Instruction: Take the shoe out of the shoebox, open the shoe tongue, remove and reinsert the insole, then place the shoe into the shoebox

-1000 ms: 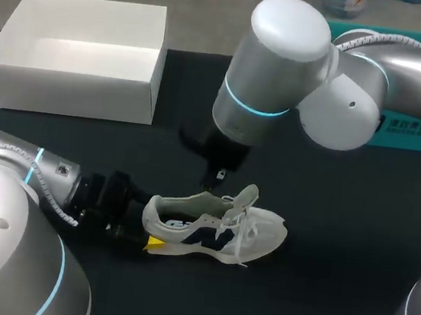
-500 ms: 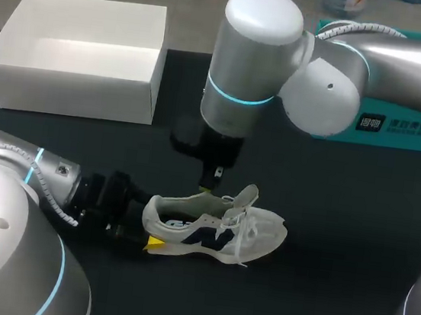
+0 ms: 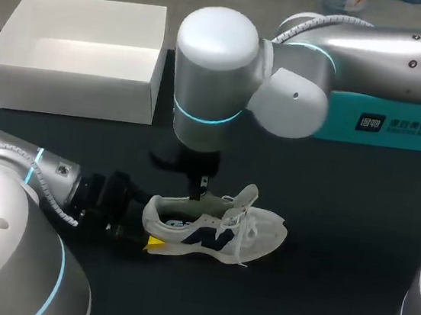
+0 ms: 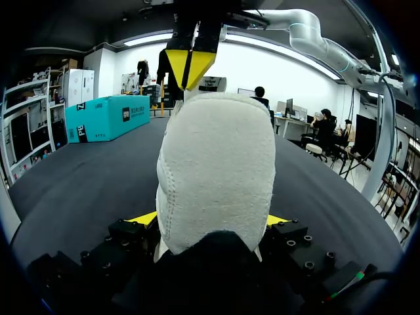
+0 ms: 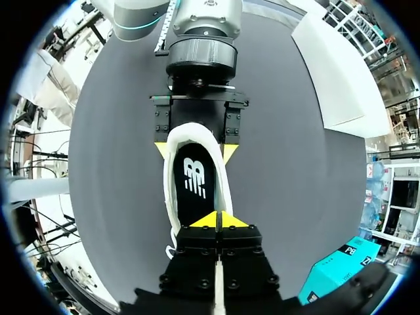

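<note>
Two hands meet at the shoe [image 3: 213,231], lying near the counter's [image 3: 341,220] middle, outside the shoebox [image 3: 72,94]: left hand [image 4: 211,220] clamps its heel; right hand [image 5: 218,220], closed tight, has slid over the opening, probably for the insole [image 5: 193,187].

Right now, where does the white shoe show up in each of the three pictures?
Head view: the shoe stands on the dark table, near the middle, below the right gripper.
Left wrist view: its heel fills the middle, clamped in the left gripper.
Right wrist view: seen from above, opening up, just ahead of the right gripper.
Shared landmark: the left gripper's yellow tips on either side of the heel.
</note>
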`<action>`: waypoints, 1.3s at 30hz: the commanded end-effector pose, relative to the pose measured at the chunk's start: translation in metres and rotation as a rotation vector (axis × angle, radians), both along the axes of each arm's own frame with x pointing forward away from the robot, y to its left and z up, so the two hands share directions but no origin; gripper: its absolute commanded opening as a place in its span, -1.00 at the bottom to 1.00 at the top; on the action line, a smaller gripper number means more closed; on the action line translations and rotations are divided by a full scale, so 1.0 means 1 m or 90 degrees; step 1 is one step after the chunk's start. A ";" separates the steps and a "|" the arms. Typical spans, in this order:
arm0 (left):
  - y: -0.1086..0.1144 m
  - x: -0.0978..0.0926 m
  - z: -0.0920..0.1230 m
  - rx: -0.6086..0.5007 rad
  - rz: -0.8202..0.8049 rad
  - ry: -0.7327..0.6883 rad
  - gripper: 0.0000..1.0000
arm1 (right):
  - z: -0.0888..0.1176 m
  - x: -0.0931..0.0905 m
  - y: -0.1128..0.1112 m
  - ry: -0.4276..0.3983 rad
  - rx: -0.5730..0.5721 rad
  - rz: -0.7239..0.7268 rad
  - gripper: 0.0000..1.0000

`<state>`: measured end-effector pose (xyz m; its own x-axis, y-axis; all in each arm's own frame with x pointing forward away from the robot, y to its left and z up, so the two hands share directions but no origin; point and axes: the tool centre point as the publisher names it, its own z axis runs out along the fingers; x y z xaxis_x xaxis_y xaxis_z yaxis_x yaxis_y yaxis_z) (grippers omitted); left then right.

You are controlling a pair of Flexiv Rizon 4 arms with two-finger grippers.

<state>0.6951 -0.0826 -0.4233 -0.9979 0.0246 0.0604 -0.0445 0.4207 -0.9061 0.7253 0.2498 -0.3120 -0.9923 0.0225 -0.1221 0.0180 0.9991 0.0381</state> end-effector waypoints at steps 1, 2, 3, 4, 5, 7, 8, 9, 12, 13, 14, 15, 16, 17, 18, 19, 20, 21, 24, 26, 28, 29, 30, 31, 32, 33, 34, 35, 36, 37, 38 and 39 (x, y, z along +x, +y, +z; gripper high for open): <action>-0.001 -0.001 -0.002 0.000 0.002 -0.001 -1.00 | -0.009 -0.003 0.012 0.000 -0.024 0.001 -1.00; -0.001 -0.001 -0.002 0.000 0.002 -0.001 -1.00 | -0.010 -0.004 0.012 0.002 -0.024 0.004 -1.00; -0.001 -0.001 -0.002 0.000 0.002 -0.001 -1.00 | -0.011 -0.005 0.013 0.002 -0.024 0.005 -1.00; -0.001 -0.001 -0.002 0.000 0.002 -0.001 -1.00 | -0.012 -0.006 0.013 0.003 -0.024 0.005 -1.00; -0.001 -0.001 -0.002 0.000 0.002 -0.001 -1.00 | -0.014 -0.007 0.013 0.005 -0.020 0.006 -1.00; -0.001 -0.001 -0.002 0.000 0.002 -0.001 -1.00 | -0.016 -0.009 0.013 0.008 -0.017 0.004 -1.00; -0.001 -0.001 -0.002 0.000 0.002 -0.001 -1.00 | -0.017 -0.010 0.013 0.009 -0.016 0.004 -1.00; -0.001 -0.001 -0.002 0.000 0.002 -0.001 -1.00 | -0.018 -0.011 0.012 0.009 -0.015 0.004 -1.00; -0.001 -0.001 -0.002 0.000 0.002 -0.001 -1.00 | -0.019 -0.013 0.010 0.008 -0.016 0.002 -1.00; -0.001 -0.001 -0.002 0.000 0.002 -0.001 -1.00 | -0.019 -0.014 0.009 0.008 -0.017 0.001 -1.00; -0.001 -0.001 -0.002 0.000 0.002 -0.001 -1.00 | -0.019 -0.014 0.009 0.010 -0.022 -0.006 -1.00; -0.001 -0.001 -0.002 0.000 0.002 -0.001 -1.00 | -0.020 -0.015 0.006 0.022 -0.034 -0.026 -1.00; -0.001 -0.001 -0.002 0.000 0.002 -0.001 -1.00 | -0.020 -0.014 0.004 0.020 -0.024 -0.025 -1.00; -0.001 -0.001 -0.002 0.000 0.002 -0.001 -1.00 | -0.020 -0.014 0.004 0.020 -0.024 -0.025 -1.00; -0.001 -0.001 -0.002 0.000 0.002 -0.001 -1.00 | -0.020 -0.014 0.004 0.020 -0.024 -0.025 -1.00; -0.001 -0.001 -0.002 0.000 0.002 -0.001 -1.00 | -0.020 -0.014 0.004 0.020 -0.024 -0.025 -1.00; -0.001 -0.001 -0.002 0.000 0.002 -0.001 -1.00 | -0.020 -0.014 0.004 0.020 -0.024 -0.025 -1.00; -0.001 -0.001 -0.002 0.000 0.002 -0.001 -1.00 | -0.020 -0.014 0.004 0.020 -0.024 -0.025 -1.00; -0.001 -0.001 -0.002 0.000 0.002 -0.001 -1.00 | -0.020 -0.014 0.004 0.020 -0.024 -0.025 -1.00; -0.001 -0.001 -0.002 0.000 0.002 -0.001 -1.00 | -0.020 -0.014 0.004 0.020 -0.024 -0.025 -1.00; -0.001 -0.001 -0.002 0.000 0.002 -0.001 -1.00 | -0.020 -0.014 0.004 0.020 -0.024 -0.025 -1.00; -0.001 -0.001 -0.002 0.000 0.002 -0.001 -1.00 | -0.020 -0.014 0.004 0.020 -0.024 -0.025 -1.00; -0.001 -0.001 -0.002 0.000 0.002 -0.001 -1.00 | -0.020 -0.014 0.004 0.020 -0.024 -0.025 -1.00; -0.001 -0.001 -0.002 0.000 0.002 -0.001 -1.00 | -0.020 -0.014 0.004 0.020 -0.024 -0.025 -1.00; -0.001 -0.001 -0.002 0.000 0.002 -0.001 -1.00 | -0.020 -0.014 0.004 0.020 -0.024 -0.025 -1.00; -0.001 -0.001 -0.002 0.000 0.002 -0.001 -1.00 | -0.020 -0.014 0.004 0.020 -0.024 -0.025 -1.00; -0.001 -0.001 -0.002 0.000 0.002 -0.001 -1.00 | -0.020 -0.014 0.004 0.020 -0.024 -0.025 -1.00; -0.001 -0.001 -0.002 0.000 0.002 -0.001 -1.00 | -0.020 -0.014 0.004 0.020 -0.024 -0.025 -1.00; -0.001 -0.001 -0.002 0.000 0.002 -0.001 -1.00 | -0.021 -0.016 0.002 0.026 -0.036 -0.025 -1.00; -0.001 -0.001 -0.002 0.000 0.002 -0.001 -1.00 | -0.022 -0.018 -0.001 0.027 -0.033 -0.023 -1.00; -0.001 -0.001 -0.002 0.000 0.002 -0.001 -1.00 | -0.021 -0.019 -0.002 0.017 -0.018 -0.007 -1.00; -0.001 -0.001 -0.002 0.000 0.002 -0.001 -1.00 | -0.021 -0.020 -0.003 0.014 -0.015 0.002 -1.00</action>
<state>0.6951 -0.0826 -0.4233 -0.9979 0.0246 0.0605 -0.0445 0.4207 -0.9061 0.7091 0.2526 -0.3330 -0.9954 0.0313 -0.0906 0.0322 0.9994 -0.0087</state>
